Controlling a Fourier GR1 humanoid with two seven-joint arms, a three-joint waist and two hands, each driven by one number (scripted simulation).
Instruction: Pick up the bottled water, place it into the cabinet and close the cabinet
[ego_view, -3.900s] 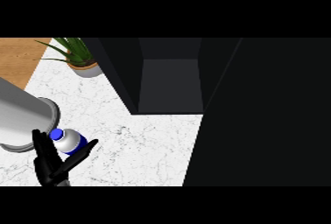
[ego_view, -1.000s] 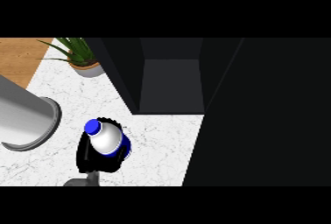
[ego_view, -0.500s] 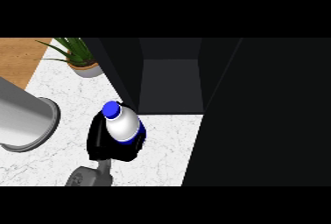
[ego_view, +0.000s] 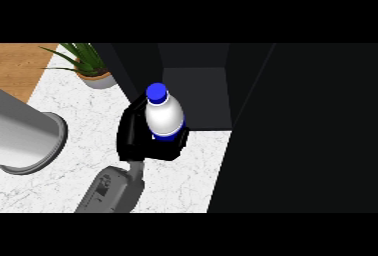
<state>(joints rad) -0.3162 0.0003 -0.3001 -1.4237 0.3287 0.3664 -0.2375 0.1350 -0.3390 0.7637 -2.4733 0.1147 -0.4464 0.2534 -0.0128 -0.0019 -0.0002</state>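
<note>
Rt hand (ego_view: 136, 137) black, fingers curled round bottled water (ego_view: 165, 116): smooth white rounded body, blue cap, blue label band just above the fingers. Bottle sits in the hand, cap pointing toward dark cabinet (ego_view: 193, 90) opening just beyond. White marbled counter (ego_view: 81, 107) below; potted plant (ego_view: 90, 70) far upper-left of hand.

From where I stand I count one bottled water (ego_view: 164, 116), white with a single blue cap. One robot hand (ego_view: 138, 137) shows, black, with one grey forearm (ego_view: 112, 190) behind it. There is one potted plant (ego_view: 87, 65) in one small pot. One large grey cylinder (ego_view: 26, 140) sits at the left edge. One dark cabinet (ego_view: 196, 95) stands open on one white marble tabletop (ego_view: 81, 112).
</note>
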